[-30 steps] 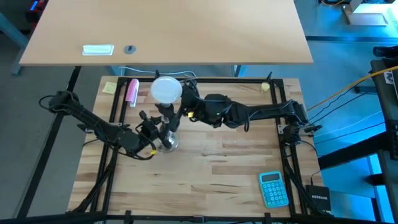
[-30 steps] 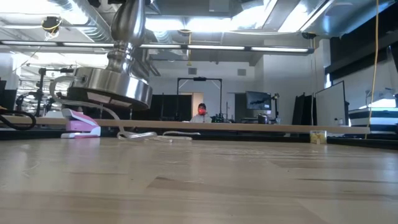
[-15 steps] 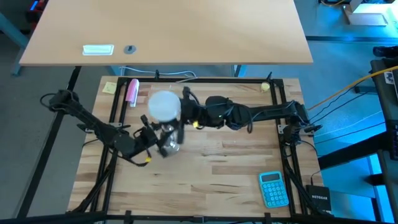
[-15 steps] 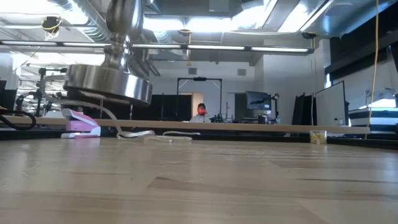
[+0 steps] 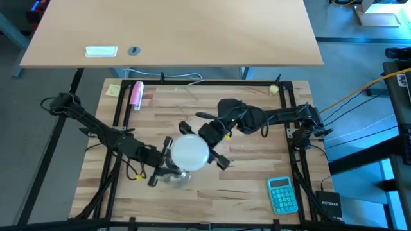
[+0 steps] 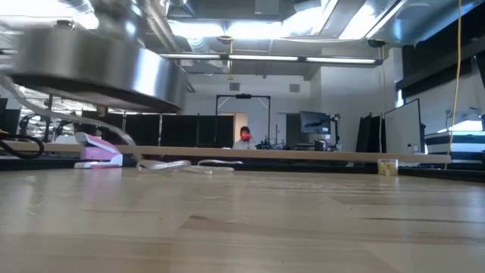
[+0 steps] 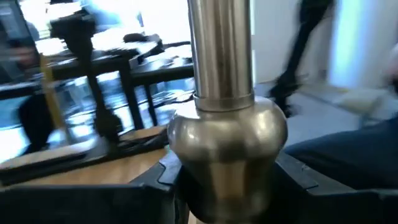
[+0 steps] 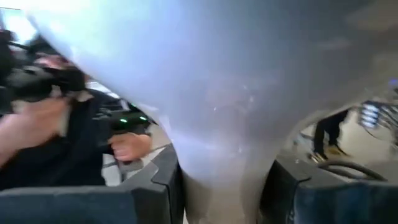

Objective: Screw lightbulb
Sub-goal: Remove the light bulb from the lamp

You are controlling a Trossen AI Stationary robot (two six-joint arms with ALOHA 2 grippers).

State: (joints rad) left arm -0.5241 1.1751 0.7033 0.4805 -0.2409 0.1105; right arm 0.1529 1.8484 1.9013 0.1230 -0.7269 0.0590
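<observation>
- Lamp stand (image 7: 222, 124) sits clamped in our left gripper (image 5: 162, 172), its base lifted clear of the table (image 6: 303, 227).
- Lightbulb (image 5: 190, 152) hangs directly over the stand, our right gripper (image 5: 215, 144) pinching its neck.
- We judge the threading step is underway; next we need the screw base aligned, then turned.

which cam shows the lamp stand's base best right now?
Low view: the lamp stand base fills the upper left, its flared underside off the table. High view hides most of it under the lightbulb. Left wrist view shows only its stem; right wrist view shows none.
</observation>
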